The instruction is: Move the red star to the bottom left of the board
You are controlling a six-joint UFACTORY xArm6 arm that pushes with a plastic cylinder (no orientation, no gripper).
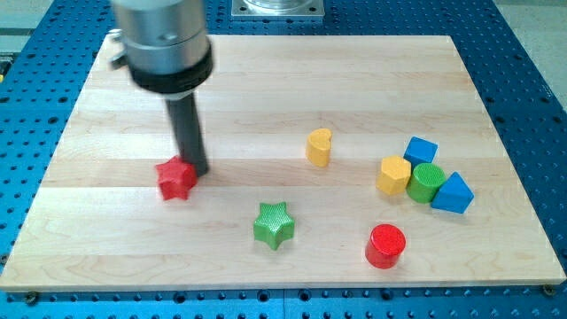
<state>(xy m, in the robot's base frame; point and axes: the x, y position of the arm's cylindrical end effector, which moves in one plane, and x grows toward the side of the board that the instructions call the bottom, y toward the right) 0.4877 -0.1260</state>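
A red cylinder (385,245) is seen lowest in the frame, at the lower right of the pale wooden surface (266,80), with a ridged green star (274,224) just to its left near the bottom centre. Further up, at centre left, the red star (176,179) is met by the tip (197,170) of a straight dark rod, which stands upright and is pressed against the star's upper right edge. No jaws are carried by the end effector, and nothing is held by it; it is only a rod hung from a grey metal housing with a black collar at the upper left of the frame. At the right, four blocks are bunched together and touching: a yellow hexagonal block (393,175), a green cylinder (425,182), a blue triangular block (454,194) and, behind them, a blue cube (421,150). A yellow heart-shaped block (319,147) is seen alone near the middle. All blocks look matte. The grained boards are framed by a blue perforated bench (532,53).
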